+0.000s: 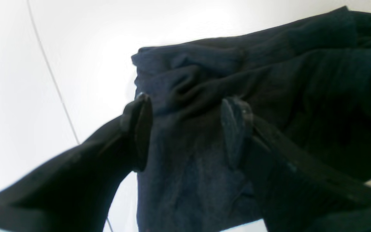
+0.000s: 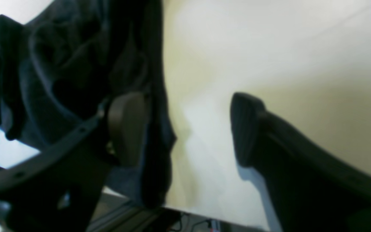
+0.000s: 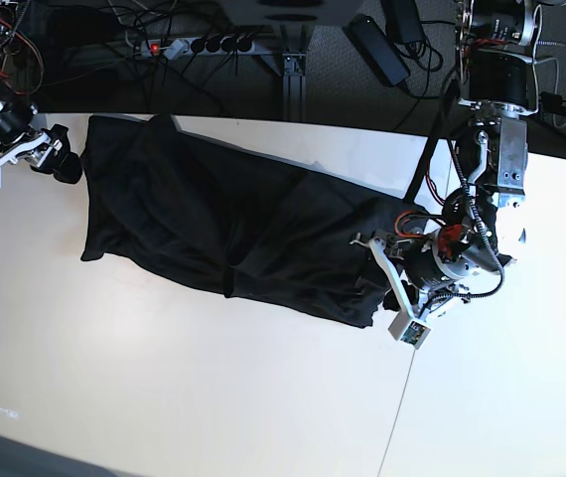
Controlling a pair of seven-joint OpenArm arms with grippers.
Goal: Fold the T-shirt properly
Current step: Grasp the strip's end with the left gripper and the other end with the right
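shirt: black T-shirt (image 3: 233, 234), plain side showing
state: rumpled, loosely folded lengthwise
pose: long band lying flat, angled across my desk (image 3: 194, 397)

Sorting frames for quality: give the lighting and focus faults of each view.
Left wrist: white table blown out, T-shirt soft. Right wrist: blurred throughout, yellowish cast, T-shirt nearly black. Base: sharp and evenly lit, though the T-shirt's folds barely read.
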